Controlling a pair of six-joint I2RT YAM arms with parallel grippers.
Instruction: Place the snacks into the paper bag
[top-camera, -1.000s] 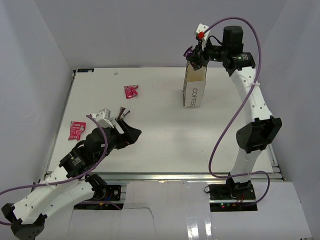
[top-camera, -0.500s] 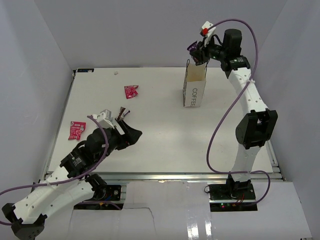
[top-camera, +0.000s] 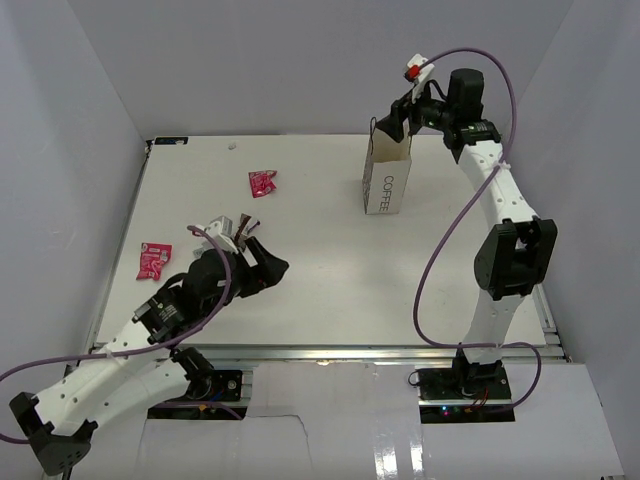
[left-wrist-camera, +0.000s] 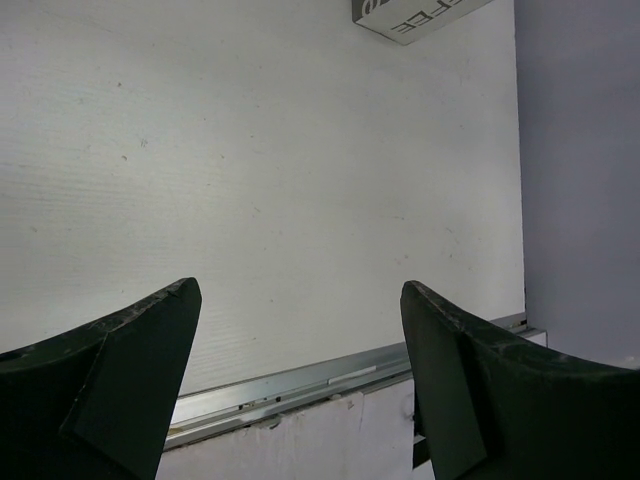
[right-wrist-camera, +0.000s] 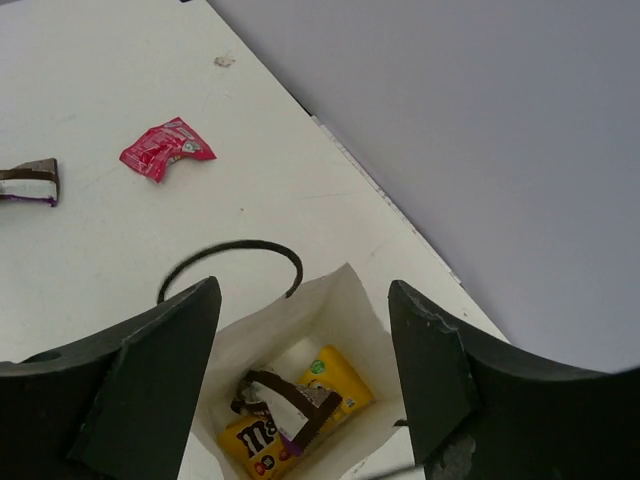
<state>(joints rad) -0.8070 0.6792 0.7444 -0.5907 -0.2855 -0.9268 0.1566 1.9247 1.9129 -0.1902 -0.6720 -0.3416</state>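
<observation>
The white paper bag (top-camera: 386, 185) marked "COFFEE" stands upright at the back right. My right gripper (top-camera: 398, 118) hangs open just above its mouth, holding nothing. Looking down from the right gripper (right-wrist-camera: 300, 290), the paper bag (right-wrist-camera: 340, 300) holds two yellow snacks (right-wrist-camera: 340, 385) with a purple-and-dark snack (right-wrist-camera: 290, 400) lying on top. One pink-red snack (top-camera: 263, 183) lies mid-back on the table, another (top-camera: 153, 260) at the left. A dark-and-purple wrapper (top-camera: 247, 222) lies next to my left arm. My left gripper (top-camera: 268, 268) is open and empty above bare table.
Grey walls close in the table on the left, back and right. A metal rail (left-wrist-camera: 300, 385) runs along the near edge, below the left gripper (left-wrist-camera: 298, 288). The bag's base (left-wrist-camera: 420, 15) shows at the top of the left wrist view.
The right gripper came down a little over the bag and opened; the purple-and-dark snack it held now lies inside the bag. The left arm shifted slightly to the right.
</observation>
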